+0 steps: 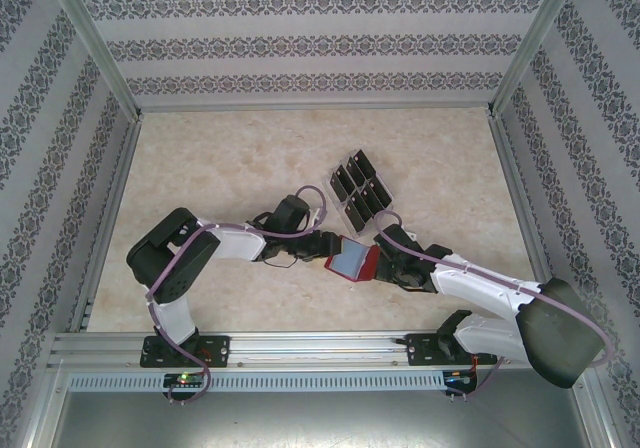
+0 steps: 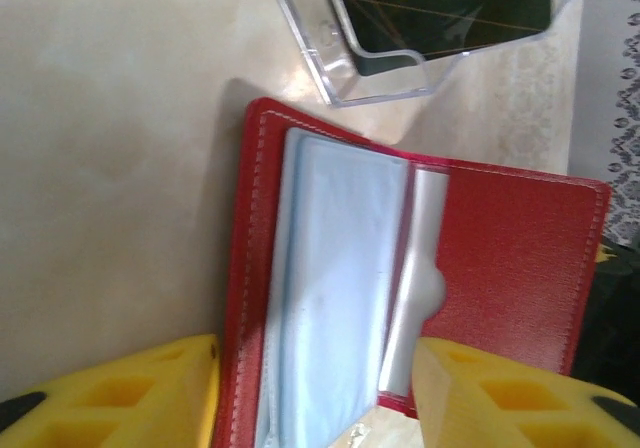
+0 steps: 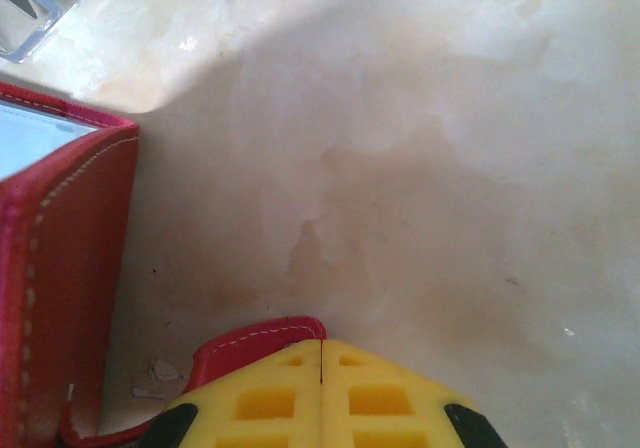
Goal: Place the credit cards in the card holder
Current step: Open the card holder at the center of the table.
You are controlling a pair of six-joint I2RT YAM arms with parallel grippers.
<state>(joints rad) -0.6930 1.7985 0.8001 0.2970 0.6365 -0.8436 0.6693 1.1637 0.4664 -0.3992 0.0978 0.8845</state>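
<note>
Right hand (image 3: 322, 358) has its yellow fingers pressed together on a red edge of the card holder (image 3: 60, 268), which is open on the counter (image 3: 450, 168) between the two arms. Left hand (image 2: 315, 363) is spread, with its fingers straddling the holder's pale inner pockets. Just beyond the holder, the black credit cards (image 1: 358, 188) sit in a clear plastic rack (image 2: 340, 73).

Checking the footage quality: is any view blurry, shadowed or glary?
Top external: even light, sharp. Left wrist: soft focus, with glare on the clear sleeve of the card holder. Right wrist: a broad shadow darkens the table ahead of the right hand.
</note>
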